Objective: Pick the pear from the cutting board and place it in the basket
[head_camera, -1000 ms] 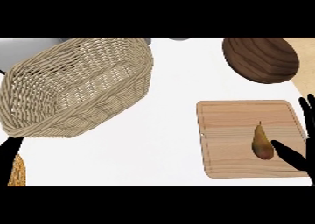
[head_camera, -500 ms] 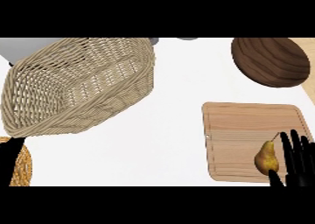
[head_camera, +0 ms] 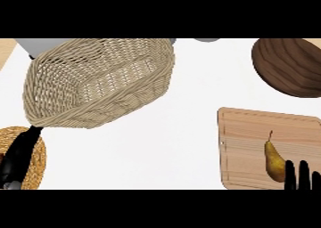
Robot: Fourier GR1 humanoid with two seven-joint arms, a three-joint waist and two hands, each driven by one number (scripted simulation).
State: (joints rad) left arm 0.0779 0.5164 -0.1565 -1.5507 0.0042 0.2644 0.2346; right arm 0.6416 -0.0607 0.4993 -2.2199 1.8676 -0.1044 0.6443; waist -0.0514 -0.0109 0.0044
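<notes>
A brown-yellow pear [head_camera: 275, 159] lies on the light wooden cutting board [head_camera: 248, 133] at the lower right, stem pointing away. My right hand [head_camera: 301, 176] shows only as straight black fingers rising from the lower edge, just right of the pear's fat end and close to it; I cannot tell if they touch. The wicker basket [head_camera: 97, 82] stands tilted at the upper left, nothing inside it. My left hand [head_camera: 15, 162] rests at the lower left edge, over a round woven mat.
A dark wooden bowl [head_camera: 294, 67] sits at the upper right, behind the cutting board. A round woven mat [head_camera: 33, 153] lies at the lower left. White counter stretches between basket and board.
The view has shifted, so everything sits farther right. My right hand has sunk toward the lower edge, and only its fingertips show beside the pear now.
</notes>
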